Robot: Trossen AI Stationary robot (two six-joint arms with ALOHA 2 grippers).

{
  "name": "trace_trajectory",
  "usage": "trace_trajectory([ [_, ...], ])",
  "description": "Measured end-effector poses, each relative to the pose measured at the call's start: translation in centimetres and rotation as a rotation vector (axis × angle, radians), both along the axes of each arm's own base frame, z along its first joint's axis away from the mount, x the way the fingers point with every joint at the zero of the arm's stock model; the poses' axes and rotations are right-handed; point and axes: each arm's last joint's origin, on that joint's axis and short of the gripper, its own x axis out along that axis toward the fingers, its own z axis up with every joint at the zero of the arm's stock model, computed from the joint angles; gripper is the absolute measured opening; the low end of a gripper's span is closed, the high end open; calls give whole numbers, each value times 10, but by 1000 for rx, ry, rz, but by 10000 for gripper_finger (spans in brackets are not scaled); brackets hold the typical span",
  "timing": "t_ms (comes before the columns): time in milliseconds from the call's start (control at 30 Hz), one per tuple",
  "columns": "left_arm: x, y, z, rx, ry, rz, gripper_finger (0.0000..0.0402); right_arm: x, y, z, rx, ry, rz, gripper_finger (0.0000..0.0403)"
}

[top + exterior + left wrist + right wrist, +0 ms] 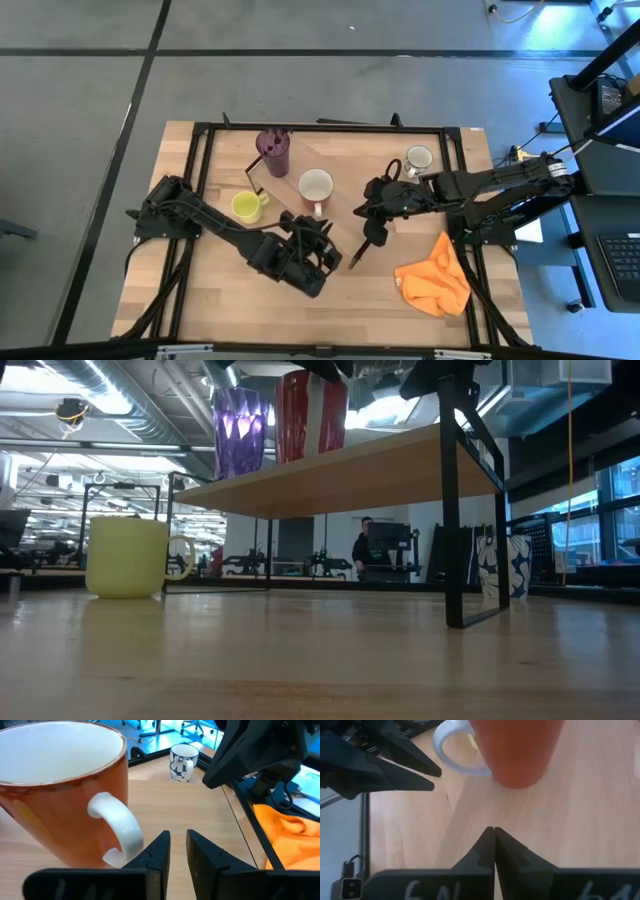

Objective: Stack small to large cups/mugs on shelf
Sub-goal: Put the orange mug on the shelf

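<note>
**A:** How far along?

**B:** Halfway I'd say. Purple tumbler (272, 150) and brown mug (316, 187) sit on the shelf (400, 465); yellow-green mug (246, 207) beside it on the desk (380, 300), white mug (418, 159) past its far end.

**A:** Fingers?

**B:** Left gripper (177, 851) slightly parted, empty, near brown mug. Right gripper (493, 845) closed, empty.

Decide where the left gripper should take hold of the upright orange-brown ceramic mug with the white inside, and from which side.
Probably by the white loop handle. The orange-brown ceramic mug stands upright with that handle turned toward the left gripper, whose slightly parted fingers sit just short of it. Come in level from that side and pinch the loop; the body looks too wide for the present gap.
</note>
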Motion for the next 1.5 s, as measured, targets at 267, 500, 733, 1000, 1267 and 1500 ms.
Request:
trace_trajectory([
  [267, 1, 4, 0, -6, -38, 40, 57, 0, 0, 0, -94, 9, 90, 5],
  [500, 3, 11, -1, -13, -21, 53, 57, 0, 1, 0, -139, 15, 169, 5],
  [733, 0, 19, -5, -57, 20, 81, 57, 0, 1, 0, -169, 17, 194, 5],
  [1000, -3, 18, -6, -68, 17, 92, 57, 0, 1, 0, -173, 17, 198, 5],
  [1267, -9, 20, -8, -66, 37, 126, 57, 2, -9, 0, -134, 20, 203, 5],
  [1500, -17, 15, -10, -75, 41, 148, 57, 3, -21, -1, -121, 22, 211, 5],
])
